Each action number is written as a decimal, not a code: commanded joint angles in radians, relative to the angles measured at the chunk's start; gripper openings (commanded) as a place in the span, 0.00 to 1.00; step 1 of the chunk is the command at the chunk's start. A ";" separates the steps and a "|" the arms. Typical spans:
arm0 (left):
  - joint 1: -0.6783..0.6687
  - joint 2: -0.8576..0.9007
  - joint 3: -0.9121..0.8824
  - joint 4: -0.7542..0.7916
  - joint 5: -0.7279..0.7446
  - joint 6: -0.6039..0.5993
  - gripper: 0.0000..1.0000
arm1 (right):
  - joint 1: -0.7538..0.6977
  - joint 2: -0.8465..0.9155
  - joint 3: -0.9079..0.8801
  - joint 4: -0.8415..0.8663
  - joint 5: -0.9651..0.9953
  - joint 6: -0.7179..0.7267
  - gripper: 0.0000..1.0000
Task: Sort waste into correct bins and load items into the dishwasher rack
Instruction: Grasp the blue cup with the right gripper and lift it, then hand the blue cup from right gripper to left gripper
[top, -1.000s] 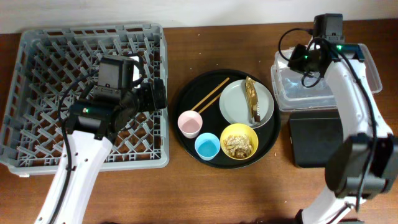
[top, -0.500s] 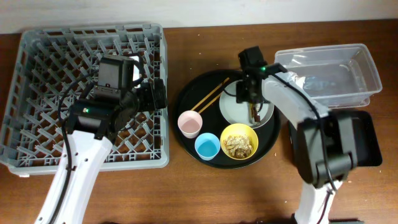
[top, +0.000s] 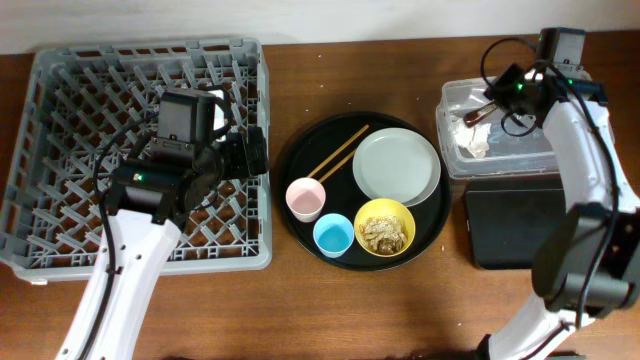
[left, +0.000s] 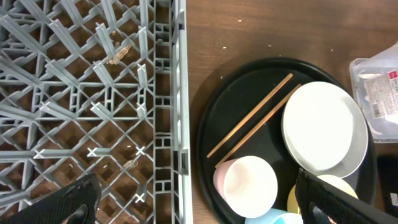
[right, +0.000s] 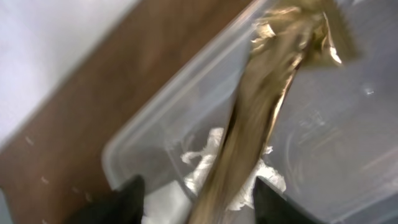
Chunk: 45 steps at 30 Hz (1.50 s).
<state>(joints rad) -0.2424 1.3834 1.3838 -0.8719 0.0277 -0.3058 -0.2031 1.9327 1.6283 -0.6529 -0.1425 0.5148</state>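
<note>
The right gripper (right: 200, 194) hangs over the clear tub (top: 520, 162) and, as far as the blurred wrist view shows, has just let go of the snack wrapper (right: 267, 81) above the napkin (top: 472, 137) lying inside, so the dry waste looks nearly sorted. Left of the tub, food scraps (top: 385, 231) sit in the yellow bowl (top: 406, 213) with the cups (top: 305, 198), plate (top: 396, 166) and chopsticks (top: 338, 154). Farther left, the left gripper (left: 199, 194) gapes empty over the rack (top: 60, 150), with nothing loaded yet.
</note>
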 joint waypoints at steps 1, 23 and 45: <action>0.002 0.000 0.016 0.002 0.011 0.008 0.99 | 0.006 -0.051 -0.006 -0.025 -0.244 -0.145 0.66; 0.002 0.000 0.016 -0.027 0.078 0.003 0.99 | 0.780 -0.314 -0.603 -0.056 0.000 -0.016 0.20; 0.316 0.003 0.036 -0.237 1.514 0.303 0.75 | 0.778 -0.438 -0.178 0.328 -0.613 -0.319 0.04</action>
<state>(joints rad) 0.1677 1.3922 1.4117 -1.1030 1.4666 -0.0212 0.5697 1.4799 1.4403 -0.3584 -0.7723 0.1822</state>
